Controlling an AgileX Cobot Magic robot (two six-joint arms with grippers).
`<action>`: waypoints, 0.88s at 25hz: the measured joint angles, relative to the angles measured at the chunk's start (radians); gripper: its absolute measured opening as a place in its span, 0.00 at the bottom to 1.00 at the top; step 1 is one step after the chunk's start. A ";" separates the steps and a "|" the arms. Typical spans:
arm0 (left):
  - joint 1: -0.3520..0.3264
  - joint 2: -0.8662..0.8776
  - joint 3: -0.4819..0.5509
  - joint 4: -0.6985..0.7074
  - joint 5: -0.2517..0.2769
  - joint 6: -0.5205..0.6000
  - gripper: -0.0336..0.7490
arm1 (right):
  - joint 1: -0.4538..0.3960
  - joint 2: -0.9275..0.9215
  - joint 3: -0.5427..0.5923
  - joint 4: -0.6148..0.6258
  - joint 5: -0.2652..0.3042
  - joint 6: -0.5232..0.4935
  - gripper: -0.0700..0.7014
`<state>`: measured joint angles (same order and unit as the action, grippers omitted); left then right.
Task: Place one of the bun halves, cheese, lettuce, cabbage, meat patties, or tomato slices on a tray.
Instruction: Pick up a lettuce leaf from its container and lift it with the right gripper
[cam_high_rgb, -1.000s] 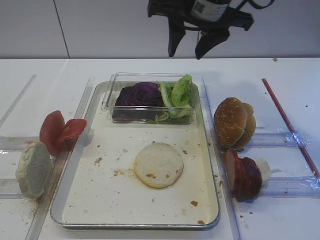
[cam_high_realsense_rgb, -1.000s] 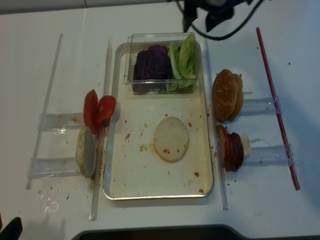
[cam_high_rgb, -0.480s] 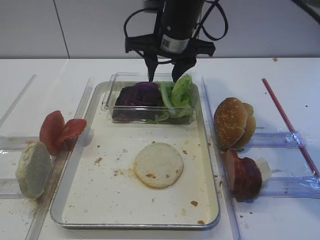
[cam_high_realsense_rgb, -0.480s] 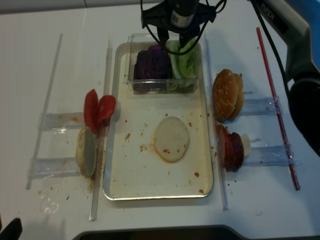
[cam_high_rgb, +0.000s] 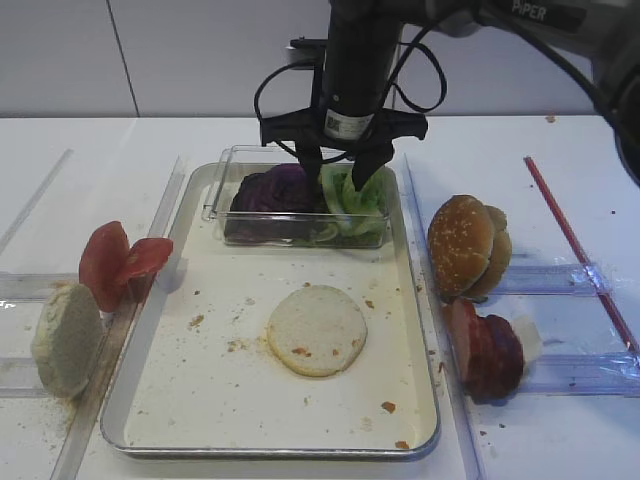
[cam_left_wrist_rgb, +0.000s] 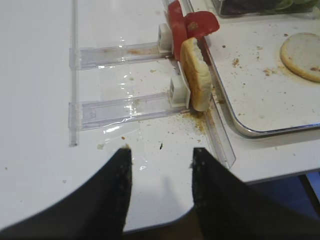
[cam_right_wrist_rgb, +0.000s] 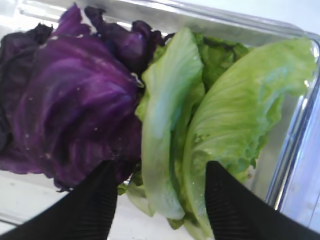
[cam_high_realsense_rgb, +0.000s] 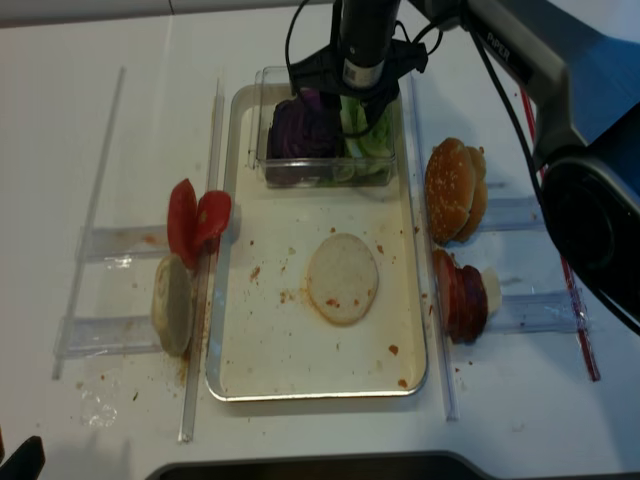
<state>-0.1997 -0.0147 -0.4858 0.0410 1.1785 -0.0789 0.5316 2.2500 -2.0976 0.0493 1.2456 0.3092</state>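
- The right hand (cam_high_rgb: 342, 168), black and matte with ribbed finger pads, is hanging over the small clear plastic box (cam_high_rgb: 222, 196) at the far end of the tray; its jaws are standing apart, straddling the lettuce, and whether the pads are touching the leaves is hard to tell.
- The arm is hiding part of the box's far wall in both high views.
- The light green, crinkled lettuce leaves (cam_right_wrist_rgb: 200, 125) with pale ribs are standing in the box beside the dark purple, glossy, curled cabbage leaves (cam_right_wrist_rgb: 70, 100), the two clumps touching.
- The large shallow tray (cam_high_rgb: 160, 400), cream-floored with a silvery raised rim and rounded corners, is lying on the white worktop (cam_high_rgb: 80, 160), dotted with crumbs.
- A pale, flat, round bun half (cam_high_rgb: 317, 329) is lying near the middle of the tray.
- Left of the tray, thin bright red tomato slices (cam_high_rgb: 118, 260) and another pale bun half (cam_high_rgb: 66, 340) are standing on edge in clear plastic rails.
- Right of the tray, golden-brown sesame bun tops (cam_high_rgb: 465, 245) and dark reddish-brown meat patties (cam_high_rgb: 482, 350) are leaning upright; something pale behind the patties is too hidden to name.
- The left hand (cam_left_wrist_rgb: 160, 175) is showing only as two dark blurred fingers, spread apart and grasping nothing.
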 joint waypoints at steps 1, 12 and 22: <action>0.000 0.000 0.000 0.000 0.000 0.000 0.41 | 0.000 0.005 0.000 -0.002 0.000 0.000 0.66; 0.000 0.000 0.000 0.000 0.000 0.000 0.41 | 0.000 0.052 -0.002 -0.037 -0.005 0.002 0.64; 0.000 0.000 0.000 0.000 0.000 0.000 0.41 | 0.000 0.064 -0.002 -0.039 -0.007 0.006 0.27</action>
<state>-0.1997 -0.0147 -0.4858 0.0410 1.1785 -0.0789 0.5316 2.3140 -2.1000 0.0104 1.2382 0.3155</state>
